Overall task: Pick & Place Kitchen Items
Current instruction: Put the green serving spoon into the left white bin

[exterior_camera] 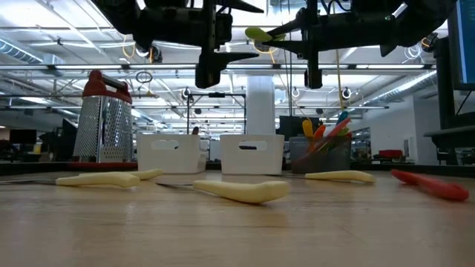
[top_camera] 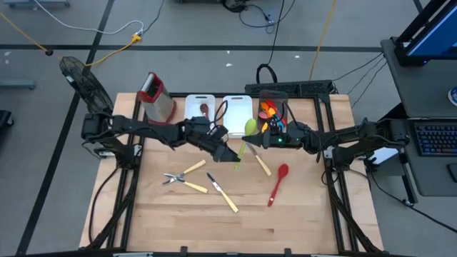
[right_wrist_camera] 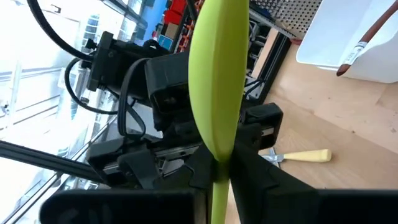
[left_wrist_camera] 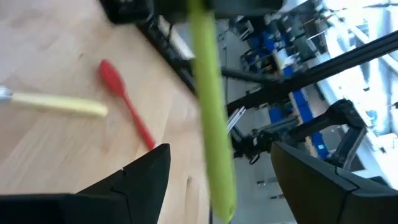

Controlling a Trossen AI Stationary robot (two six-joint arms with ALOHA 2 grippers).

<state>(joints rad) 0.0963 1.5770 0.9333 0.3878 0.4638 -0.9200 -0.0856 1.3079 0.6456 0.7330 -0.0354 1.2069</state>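
Note:
A green spoon (top_camera: 246, 143) hangs in the air over the table's middle, its bowl (right_wrist_camera: 217, 74) toward the far edge. My right gripper (top_camera: 261, 137) reaches in from the right and is shut on it. My left gripper (left_wrist_camera: 217, 180) comes from the left and is open. Its two fingers (left_wrist_camera: 146, 177) stand on either side of the handle's free end (left_wrist_camera: 222, 193) with a gap on both sides. A red spoon (top_camera: 278, 183) and several yellow-handled pieces (top_camera: 222, 193) lie flat on the wood. My right gripper pinches the green spoon's neck (right_wrist_camera: 219, 163), just below the bowl, between its two fingers. The fingers come in about level from the table's right and lie across the spoon. The spoon is lifted clear, its handle reaching toward the near edge.
At the far edge stand a red-topped metal grater (top_camera: 156, 96), two white bins (top_camera: 237, 107) and a dark bin (top_camera: 273, 108) filled with coloured utensils. A wooden-handled piece (top_camera: 204, 110) lies in the left white bin. The near half of the table has bare wood.

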